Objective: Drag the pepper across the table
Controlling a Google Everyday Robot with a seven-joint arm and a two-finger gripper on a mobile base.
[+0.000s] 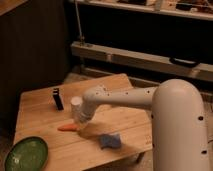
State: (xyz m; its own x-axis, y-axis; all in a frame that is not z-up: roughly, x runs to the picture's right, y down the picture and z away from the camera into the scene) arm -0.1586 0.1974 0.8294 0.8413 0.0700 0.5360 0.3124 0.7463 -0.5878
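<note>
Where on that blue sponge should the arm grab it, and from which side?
From above, across the middle of the blue sponge: it lies flat on the table, with bare wood around it. The end effector, shut, sits to its left by the pepper.

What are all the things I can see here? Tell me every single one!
table: one, light wood, middle of the room
pepper: one, orange-red, lying on the table, near the middle
plate: one, green, front left corner of the table
sponge: one, blue, front of the table, right of the pepper
dark upright block: one, black, back left of the table
arm: one, white, reaching over the table from the right
gripper: one, shut, down at the pepper's right end
</note>
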